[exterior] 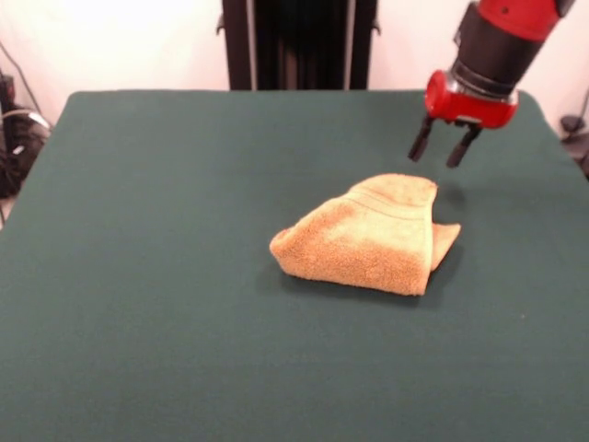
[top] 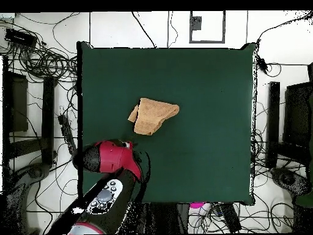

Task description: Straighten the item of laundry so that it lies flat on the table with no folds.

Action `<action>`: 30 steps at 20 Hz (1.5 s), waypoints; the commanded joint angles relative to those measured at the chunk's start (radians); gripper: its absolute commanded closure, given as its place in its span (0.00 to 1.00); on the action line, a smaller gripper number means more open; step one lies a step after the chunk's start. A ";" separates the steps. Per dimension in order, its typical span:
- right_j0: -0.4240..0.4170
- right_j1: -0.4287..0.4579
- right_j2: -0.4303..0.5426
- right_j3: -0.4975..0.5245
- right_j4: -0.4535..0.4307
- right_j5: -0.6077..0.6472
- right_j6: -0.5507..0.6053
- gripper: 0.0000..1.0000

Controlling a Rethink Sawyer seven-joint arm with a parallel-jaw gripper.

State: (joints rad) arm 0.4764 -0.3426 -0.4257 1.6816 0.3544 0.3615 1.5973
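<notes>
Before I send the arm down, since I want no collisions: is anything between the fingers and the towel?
Nothing visible. The gripper hangs open above the table, apart from the folded towel, with only bare green cloth around it.

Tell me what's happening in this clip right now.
A Sawyer arm is working on an orange-tan towel on the green table. The towel lies folded over in a bunched heap, not flat. The gripper hangs open in the air beside the towel's far end, touching nothing. No flattening shows yet.
</notes>
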 commanded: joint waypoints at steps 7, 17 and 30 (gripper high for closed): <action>0.035 0.066 0.016 -0.110 0.044 -0.069 0.306 0.00; 0.038 0.154 0.007 -0.144 0.043 -0.217 0.303 0.00; 0.058 0.188 -0.030 -0.164 0.077 -0.218 0.319 0.00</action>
State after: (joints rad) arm 0.5137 -0.1929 -0.4983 1.5803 0.3656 0.1682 1.6546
